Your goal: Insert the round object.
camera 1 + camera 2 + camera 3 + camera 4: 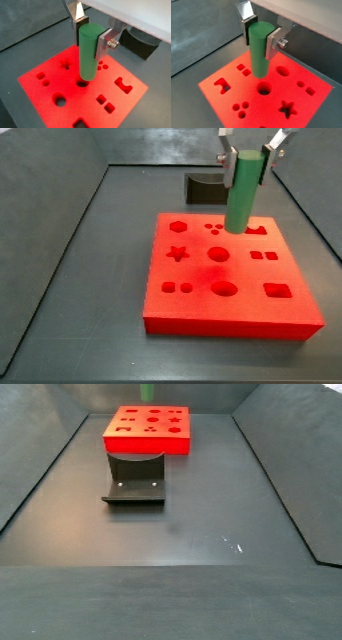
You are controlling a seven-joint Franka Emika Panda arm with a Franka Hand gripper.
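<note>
While clamped upright between end effector (91, 31) fingers, round object (89, 52) hangs above red block (230, 278) — apparently clear of holes.

The green peg (89, 51) looks like matte plastic. The gripper (89, 31) has silver metal fingers (104, 44). The red block (227, 278) is matte, and the tabletop (174, 534) is dull dark grey.

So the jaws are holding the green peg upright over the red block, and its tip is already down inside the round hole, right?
Not quite. The gripper does hold the green peg upright over the red block, but a wrist view shows the tip above the surface and beside the round hole, which is open and empty. It is not yet inserted.
</note>
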